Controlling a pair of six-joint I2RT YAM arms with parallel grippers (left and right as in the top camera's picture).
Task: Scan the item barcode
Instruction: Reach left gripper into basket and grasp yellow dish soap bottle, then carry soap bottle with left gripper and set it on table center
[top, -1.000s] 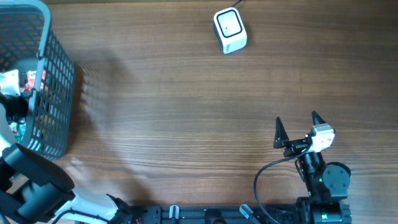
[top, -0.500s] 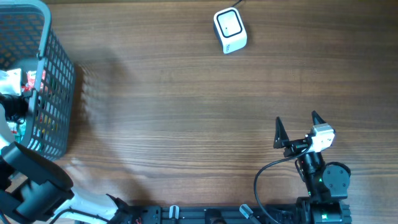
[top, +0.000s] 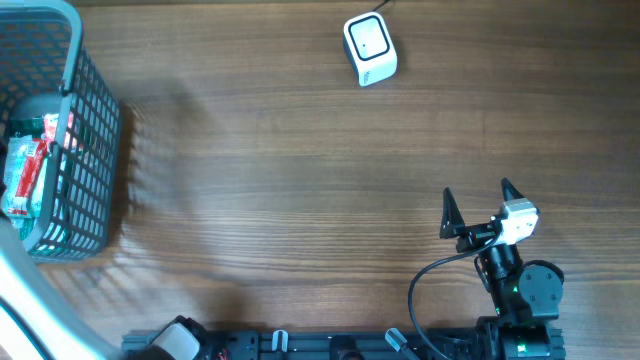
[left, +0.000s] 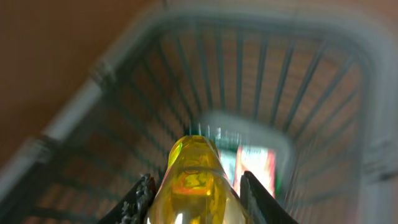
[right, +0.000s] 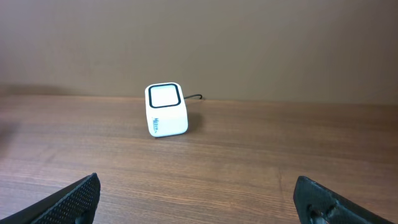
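In the left wrist view a glossy, see-through yellow item (left: 194, 158) sits between my left gripper's (left: 196, 190) two black fingers, which press on its sides; the gripper is shut on it. It hangs above the grey mesh basket (left: 74, 112); the view is blurred and no barcode shows. The white barcode scanner (top: 370, 48) stands at the table's far side, its window (right: 166, 110) facing the right wrist camera. My right gripper (top: 478, 200) stands open at the near right, nothing between its fingers (right: 74, 196). In the overhead view the left gripper is out of view.
The basket (top: 95, 130) stands at the table's left edge and holds red and white packets (top: 25, 170), also seen below the yellow item as packets (left: 255, 165). A cable runs from the scanner's back.
My left gripper has closed on the yellow item. The left arm has drawn away from the basket's left side and almost out of the overhead view. The right arm has not moved.
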